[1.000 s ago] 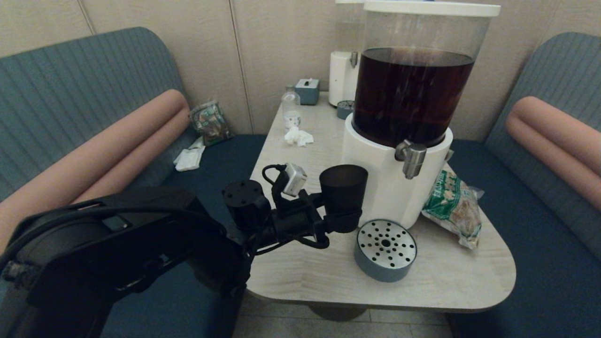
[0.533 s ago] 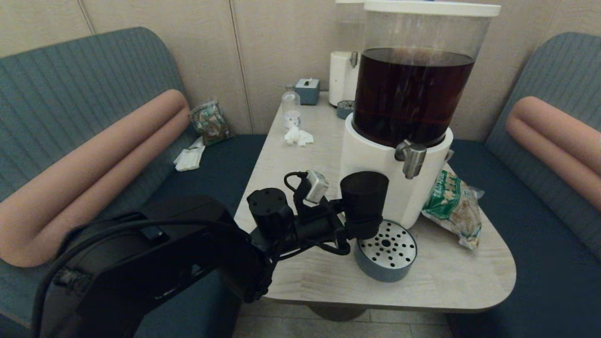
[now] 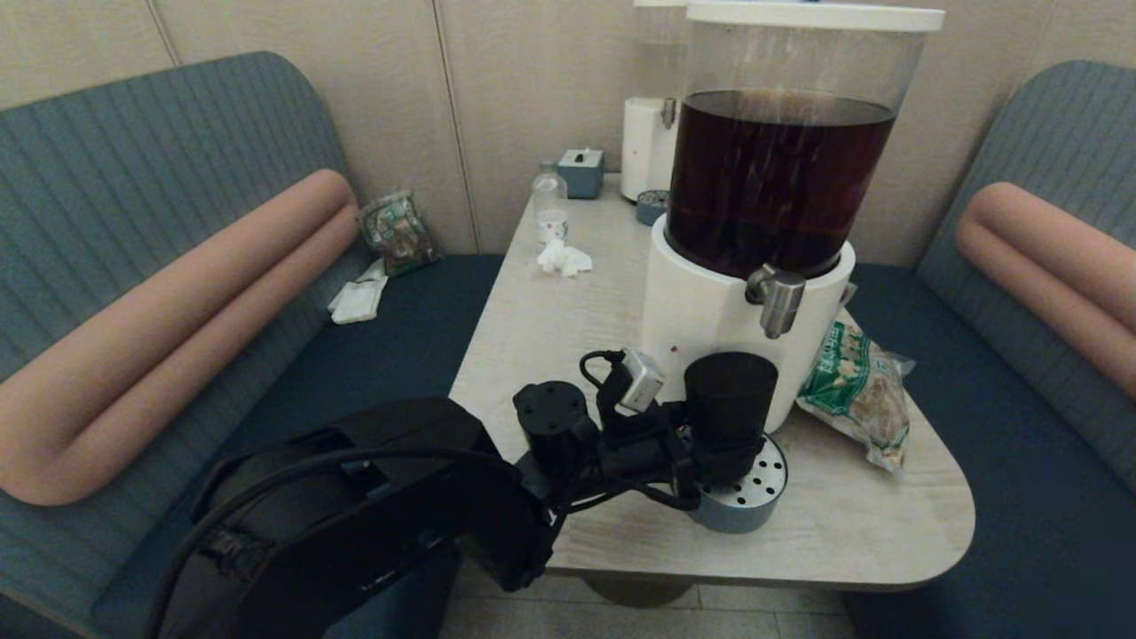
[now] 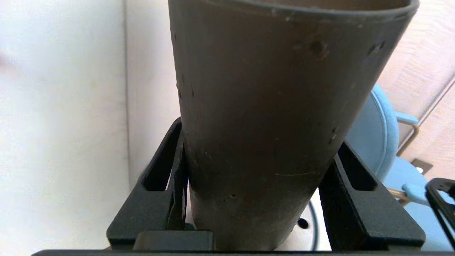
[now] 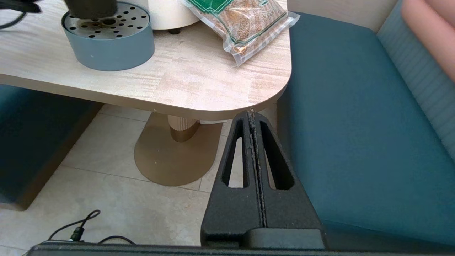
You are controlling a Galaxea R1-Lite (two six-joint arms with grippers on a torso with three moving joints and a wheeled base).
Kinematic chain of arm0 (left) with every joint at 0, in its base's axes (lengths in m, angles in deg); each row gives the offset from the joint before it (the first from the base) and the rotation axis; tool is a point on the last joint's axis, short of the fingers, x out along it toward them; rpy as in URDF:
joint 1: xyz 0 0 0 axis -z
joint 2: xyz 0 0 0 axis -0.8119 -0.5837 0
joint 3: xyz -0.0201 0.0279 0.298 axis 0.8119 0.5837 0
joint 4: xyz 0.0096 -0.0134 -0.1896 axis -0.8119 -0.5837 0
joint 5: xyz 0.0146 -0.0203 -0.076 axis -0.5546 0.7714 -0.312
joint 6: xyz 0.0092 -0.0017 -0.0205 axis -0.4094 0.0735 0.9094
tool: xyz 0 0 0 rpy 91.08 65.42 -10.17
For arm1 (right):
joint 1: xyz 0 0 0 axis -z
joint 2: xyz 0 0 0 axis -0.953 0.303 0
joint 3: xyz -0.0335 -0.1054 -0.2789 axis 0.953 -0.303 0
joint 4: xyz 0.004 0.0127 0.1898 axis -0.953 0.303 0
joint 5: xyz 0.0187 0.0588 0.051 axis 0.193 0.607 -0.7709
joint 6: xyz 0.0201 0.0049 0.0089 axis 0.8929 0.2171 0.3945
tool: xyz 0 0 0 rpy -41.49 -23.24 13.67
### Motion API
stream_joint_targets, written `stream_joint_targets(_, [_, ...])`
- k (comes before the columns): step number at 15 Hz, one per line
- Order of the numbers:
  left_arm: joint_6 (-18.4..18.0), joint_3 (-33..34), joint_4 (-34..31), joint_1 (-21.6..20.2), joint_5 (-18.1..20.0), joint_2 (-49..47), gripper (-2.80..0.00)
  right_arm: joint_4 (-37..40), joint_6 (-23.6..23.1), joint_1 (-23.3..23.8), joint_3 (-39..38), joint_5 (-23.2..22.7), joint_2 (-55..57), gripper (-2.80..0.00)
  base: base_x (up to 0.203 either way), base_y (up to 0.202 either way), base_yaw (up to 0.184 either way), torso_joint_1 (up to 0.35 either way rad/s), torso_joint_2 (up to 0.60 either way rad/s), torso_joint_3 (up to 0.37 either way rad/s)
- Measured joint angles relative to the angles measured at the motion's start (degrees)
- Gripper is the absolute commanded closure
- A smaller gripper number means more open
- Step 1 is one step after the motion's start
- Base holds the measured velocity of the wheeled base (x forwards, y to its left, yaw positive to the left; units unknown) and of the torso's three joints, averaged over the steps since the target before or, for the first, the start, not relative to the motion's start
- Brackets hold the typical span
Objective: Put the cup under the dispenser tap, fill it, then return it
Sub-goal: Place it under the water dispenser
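Note:
The matte black cup (image 3: 729, 395) stands upright over the round perforated drip tray (image 3: 756, 497), held low on its body by my left gripper (image 3: 723, 453), which is shut on it. In the left wrist view the cup (image 4: 277, 106) fills the space between both black fingers (image 4: 161, 185). The brushed-steel dispenser tap (image 3: 778, 300) sticks out of the white base of the big tank of dark brown liquid (image 3: 777, 177), above and slightly right of the cup's rim. My right gripper (image 5: 253, 117) hangs shut and empty below the table's near right corner.
A green snack bag (image 3: 856, 386) lies right of the dispenser base. At the table's back stand a small clear bottle (image 3: 549, 206), a crumpled tissue (image 3: 563, 258), a tissue box (image 3: 581, 170) and a second white dispenser (image 3: 648, 146). Blue benches flank the table (image 3: 852, 541).
My left arm has carried the cup rightward and down, from beside the dispenser base onto the drip tray, nearer the tap. The grip on the cup has held.

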Motion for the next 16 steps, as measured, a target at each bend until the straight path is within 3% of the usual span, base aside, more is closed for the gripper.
stream_joint_targets(10, [0.3, -3.8, 0.2, 0.7, -1.0, -3.2, 0.00, 0.0, 0.0, 0.0, 0.0, 0.0, 0.0, 0.00, 0.000, 0.000, 0.000, 0.000, 0.00, 0.000])
stream_joint_targets(11, [0.3, -3.8, 0.2, 0.7, -1.0, -3.4, -2.80, 0.0, 0.0, 0.0, 0.0, 0.0, 0.0, 0.00, 0.000, 0.000, 0.000, 0.000, 0.00, 0.000])
stream_joint_targets(16, [0.4, -4.2, -0.1, 0.6, -1.0, -3.9, -2.80, 0.0, 0.0, 0.0, 0.0, 0.0, 0.0, 0.00, 0.000, 0.000, 0.000, 0.000, 0.00, 0.000])
